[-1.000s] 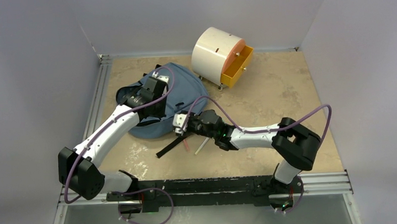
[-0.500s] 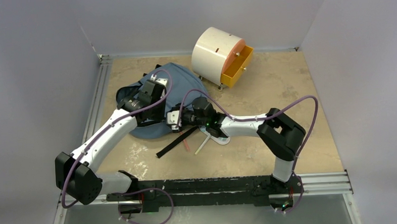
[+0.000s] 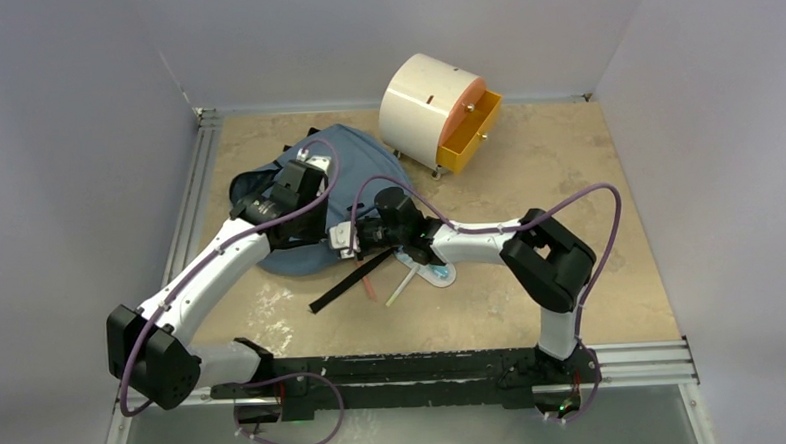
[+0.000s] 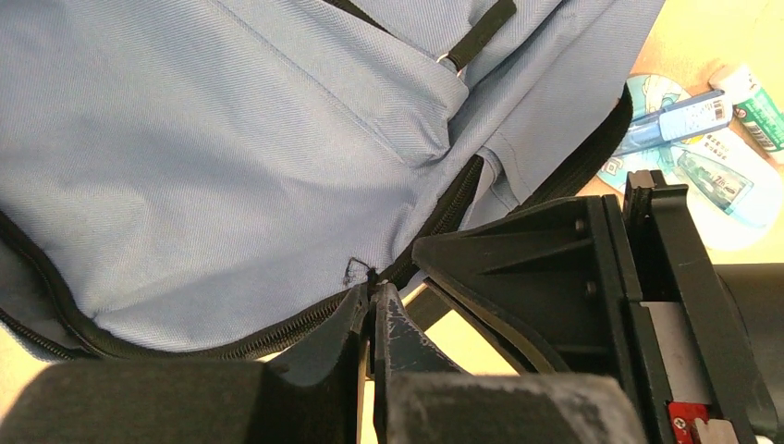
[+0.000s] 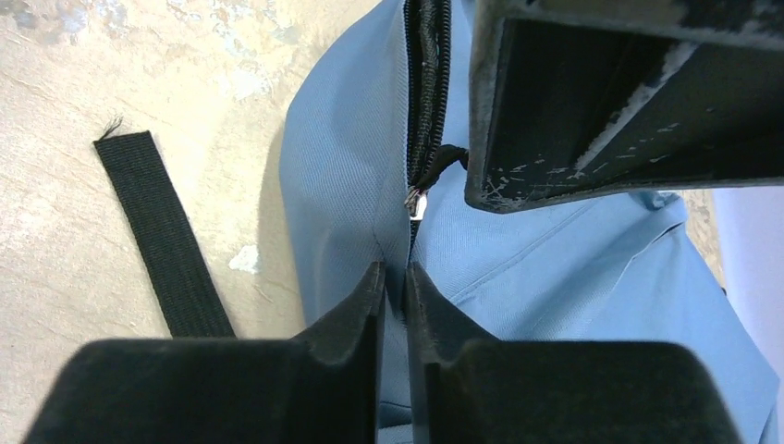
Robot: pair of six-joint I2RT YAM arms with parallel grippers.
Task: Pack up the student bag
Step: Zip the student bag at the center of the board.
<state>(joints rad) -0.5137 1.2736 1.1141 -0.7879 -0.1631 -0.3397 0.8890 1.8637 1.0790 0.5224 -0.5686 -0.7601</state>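
Nearest my side of the table lie the loose items: a black strap trailing from the bag, a white pen and a pale disc with small stationery on it. All of it sits just under the right forearm.

Just beyond them, both grippers meet at the near right edge of the student bag, almost touching each other. The right gripper has its fingers drawn nearly together on a raised fold of blue fabric, right at the end of the zipper. The zipper slider sits just past its tips. The left gripper is pinched fully closed at the zipper's edge, and I judge it has hold of the pull tab there.

What matters for my next move is that the zipper runs straight away from the right fingers, toward the left gripper and on around the bag. Pulling the left grip away along that line should run the zipper's slider. The right arm is nearer the stationery, so I'd have it do the fetching.

The bag itself lies slumped flat, left of centre. Behind it, by the back wall, stands a cream round cabinet with its orange drawer open.
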